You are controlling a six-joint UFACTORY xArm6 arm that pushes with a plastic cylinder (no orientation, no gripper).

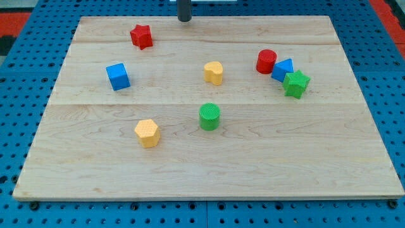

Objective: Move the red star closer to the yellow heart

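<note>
Pale wood-grain board (266,164) on blue pegboard (19,114) — red star (142,36), yellow heart (214,73), perhaps faintly ribbed green cylinder (209,116).

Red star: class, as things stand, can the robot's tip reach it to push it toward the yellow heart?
Probably yes: my tip sits at the view's top, just right of the red star, with nothing between; the yellow heart lies lower right.

No text, label, brand, number or sign could be read anywhere in the camera view. The pale wooden board (209,164) carried only its grain, and the small coloured plastic blocks lying on that board had plain, unmarked faces. The blue perforated surface (19,82) around the board showed rows of holes and no writing.
</note>
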